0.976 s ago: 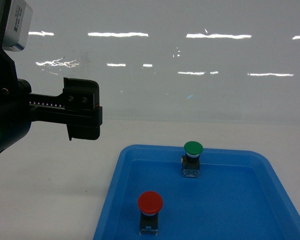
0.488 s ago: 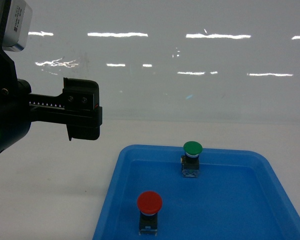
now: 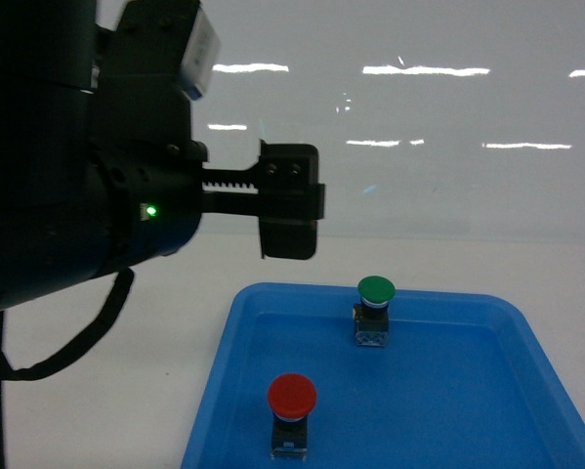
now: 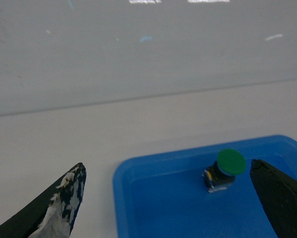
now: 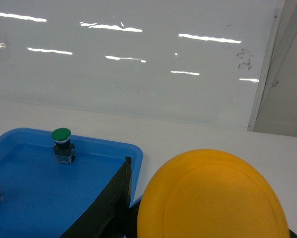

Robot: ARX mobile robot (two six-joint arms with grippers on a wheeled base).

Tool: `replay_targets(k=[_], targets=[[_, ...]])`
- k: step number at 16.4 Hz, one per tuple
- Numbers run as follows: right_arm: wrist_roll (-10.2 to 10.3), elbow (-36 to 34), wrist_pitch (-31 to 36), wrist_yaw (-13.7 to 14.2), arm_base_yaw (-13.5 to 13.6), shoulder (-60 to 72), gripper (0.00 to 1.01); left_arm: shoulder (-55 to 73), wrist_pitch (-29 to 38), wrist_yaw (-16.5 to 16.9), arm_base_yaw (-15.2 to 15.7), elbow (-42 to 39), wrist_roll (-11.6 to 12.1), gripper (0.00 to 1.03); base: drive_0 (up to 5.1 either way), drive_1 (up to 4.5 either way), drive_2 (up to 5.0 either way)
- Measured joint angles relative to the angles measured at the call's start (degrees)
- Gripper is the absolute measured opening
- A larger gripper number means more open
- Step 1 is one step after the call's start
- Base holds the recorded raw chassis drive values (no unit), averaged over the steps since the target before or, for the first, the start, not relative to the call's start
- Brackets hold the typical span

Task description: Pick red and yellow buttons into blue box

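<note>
Three buttons are counted in all: one red button (image 3: 292,395), one green button (image 3: 376,289) and one yellow button (image 5: 212,196). The red and green ones are seen in the head view; the yellow one is seen only in the right wrist view. One blue tray (image 3: 526,342) is counted. Of the left claw (image 4: 175,198), two fingers (image 4: 59,208) are seen.

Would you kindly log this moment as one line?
left gripper: open, above shallow blue tray | right gripper: shut on yellow button | red button: in tray | green button: in tray
</note>
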Motion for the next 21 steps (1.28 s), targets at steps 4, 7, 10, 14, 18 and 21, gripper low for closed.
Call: replay_targets(k=[4,7,10,14,18,21], targets=[[0.0,0.0,0.0,0.0,0.0,0.0,0.39,6.34,-12.33,1.09,-5.07,6.69,-1.2,0.98,0.0,0.0,0.0],[0.0,0.0,0.0,0.0,0.0,0.0,0.39,7.67,-13.97,0.9,-7.89,6.78,-2.16,0.98,0.0,0.0,0.0],[0.0,0.0,0.02,0.0,0.0,0.0,0.39,12.31,-11.63,1.36,-9.86,5.84,-2.64,0.98,0.0,0.0,0.0],[0.0,0.0,0.0,0.02,0.0,0.0,0.39,18.12,-8.0,0.26,-11.04,4.76,-2.38,0.98,0.0,0.0,0.0],[0.0,0.0,0.0,-0.02,0.0,0.0,0.39,22.08,-7.93,-0.59,-10.71,4.79,-2.97,0.98,0.0,0.0,0.0],[0.0,0.0,0.02,0.0,0.0,0.0,0.39,22.6,-6.97,-1.03,-10.6,4.68,-3.93,0.98,0.0,0.0,0.0]])
